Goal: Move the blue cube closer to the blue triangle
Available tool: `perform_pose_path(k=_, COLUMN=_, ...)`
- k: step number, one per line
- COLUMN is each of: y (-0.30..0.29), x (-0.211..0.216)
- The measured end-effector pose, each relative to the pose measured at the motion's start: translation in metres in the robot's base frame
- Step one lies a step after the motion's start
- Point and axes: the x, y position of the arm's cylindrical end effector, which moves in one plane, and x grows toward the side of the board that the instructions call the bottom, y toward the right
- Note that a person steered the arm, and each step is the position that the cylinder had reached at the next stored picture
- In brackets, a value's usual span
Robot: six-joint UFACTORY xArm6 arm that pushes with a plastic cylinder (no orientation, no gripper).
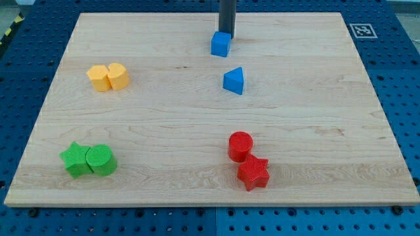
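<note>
Board [164,124]: tool [226,33] behind (touching?) blue cube [221,44].

We see the scene evenly and brightly lit, with soft light that seems to come from overhead. The wooden board [197,131] shows its pale grain clearly, with no harsh glare. Shadows are short and faint: a thin dark rim hugs the base of the red cylinder [240,145] and the green blocks [88,159]. Focus is sharp across the whole view, and colours are vivid. The board's side edges slant inward toward the view's top, from perspective, and stay straight.
</note>
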Motion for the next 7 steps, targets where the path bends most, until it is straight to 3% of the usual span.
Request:
perform_pose_path(k=4, y=-0.040, x=0.015)
perform_pose_path(k=7, y=-0.017, x=0.029)
